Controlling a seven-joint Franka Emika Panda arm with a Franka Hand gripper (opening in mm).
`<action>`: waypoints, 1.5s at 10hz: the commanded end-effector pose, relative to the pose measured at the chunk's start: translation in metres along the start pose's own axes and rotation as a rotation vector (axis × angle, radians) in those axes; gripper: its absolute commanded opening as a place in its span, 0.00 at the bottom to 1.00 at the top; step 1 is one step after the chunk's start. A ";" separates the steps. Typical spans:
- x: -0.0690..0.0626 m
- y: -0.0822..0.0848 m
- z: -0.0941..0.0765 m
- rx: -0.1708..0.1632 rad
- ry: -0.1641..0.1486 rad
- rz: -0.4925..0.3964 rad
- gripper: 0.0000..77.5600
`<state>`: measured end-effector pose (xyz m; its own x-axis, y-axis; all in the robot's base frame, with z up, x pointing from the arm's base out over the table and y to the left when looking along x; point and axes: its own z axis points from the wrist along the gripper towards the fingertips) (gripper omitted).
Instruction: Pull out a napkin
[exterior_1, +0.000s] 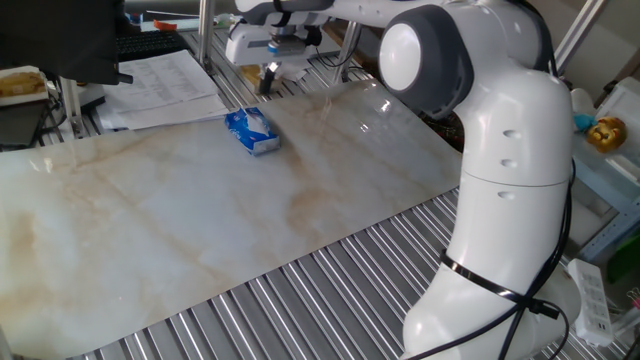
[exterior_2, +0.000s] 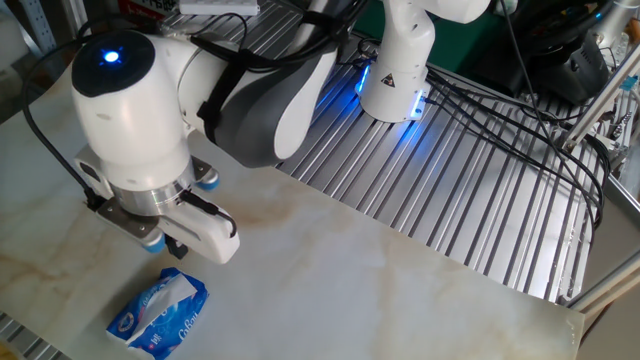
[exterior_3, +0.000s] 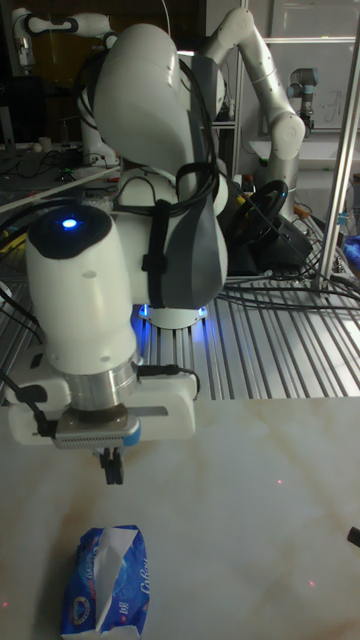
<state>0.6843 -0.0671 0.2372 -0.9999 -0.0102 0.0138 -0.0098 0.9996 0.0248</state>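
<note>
A small blue tissue pack lies on the marble board. It also shows low in the other fixed view and in the tall view. The white napkin pokes up from the slot in the pack's top. My gripper hangs above the board, a little behind the pack and not touching it. Its two dark fingers stand together with nothing between them. In the first fixed view the gripper is just beyond the pack, towards the board's far edge.
Printed white paper sheets lie at the back left beside the board. Metal slats surround the board. My arm's base with a blue light and black cables stand behind it.
</note>
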 end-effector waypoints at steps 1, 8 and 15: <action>0.002 -0.013 -0.001 0.003 -0.011 -0.025 0.00; 0.002 -0.013 -0.001 0.009 -0.001 -0.006 0.00; 0.002 -0.013 -0.001 0.004 -0.008 0.089 0.00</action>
<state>0.6814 -0.0795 0.2362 -0.9980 0.0620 0.0102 0.0622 0.9979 0.0192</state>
